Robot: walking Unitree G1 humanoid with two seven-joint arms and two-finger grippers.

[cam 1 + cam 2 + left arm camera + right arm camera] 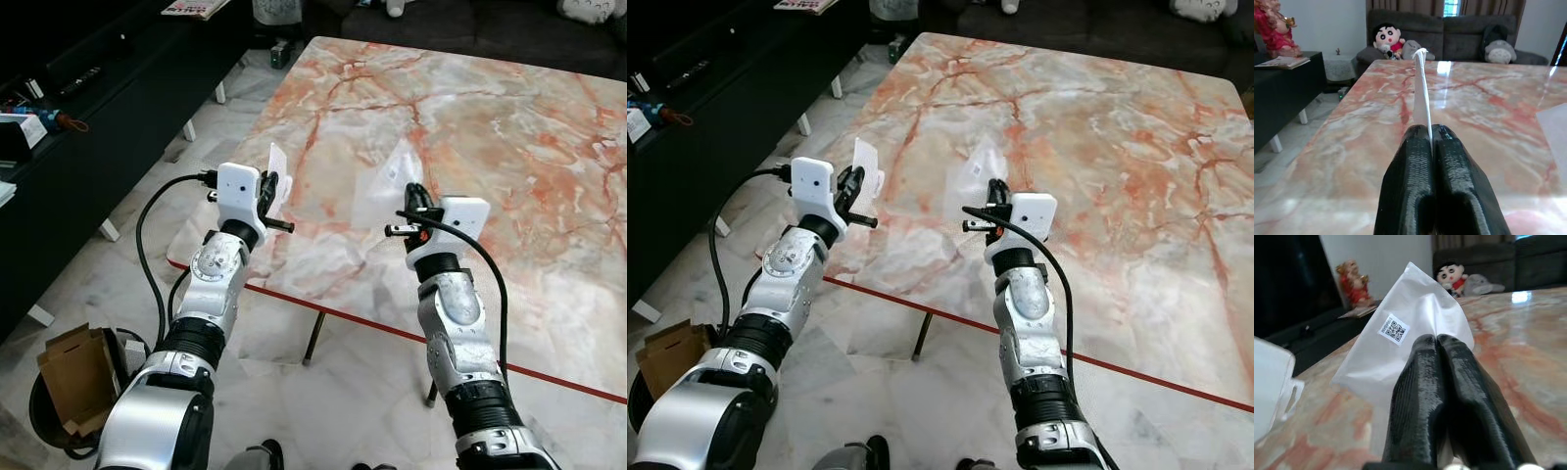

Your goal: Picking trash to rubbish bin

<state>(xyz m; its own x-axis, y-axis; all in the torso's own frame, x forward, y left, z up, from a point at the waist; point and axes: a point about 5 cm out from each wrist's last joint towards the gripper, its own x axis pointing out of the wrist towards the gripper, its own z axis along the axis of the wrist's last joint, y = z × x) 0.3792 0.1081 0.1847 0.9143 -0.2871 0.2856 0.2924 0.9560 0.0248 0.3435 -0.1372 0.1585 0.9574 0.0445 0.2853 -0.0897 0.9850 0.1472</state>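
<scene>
The left hand is pinching a thin white paper scrap between its two black fingers, which are pressed together on the scrap's lower edge so that it is standing upright above them. Seen from the head, this hand is hovering over the near left corner of the marble tabletop, with the scrap rising just beyond the white wrist block. The right hand is likewise clamped on a clear plastic bag, its fingers closed together on the bag's lower part; a small printed code label is showing on the side of the bag. This hand is held above the tabletop near its front edge, to the right of the left hand and well apart from it, with the bag lifting up beyond the fingers. Off the tabletop's left side a dark low cabinet is running along the wall, and on the floor below the left arm a bin is standing with brown cardboard in it. Beyond the far end of the tabletop a grey sofa is carrying several plush toys.
</scene>
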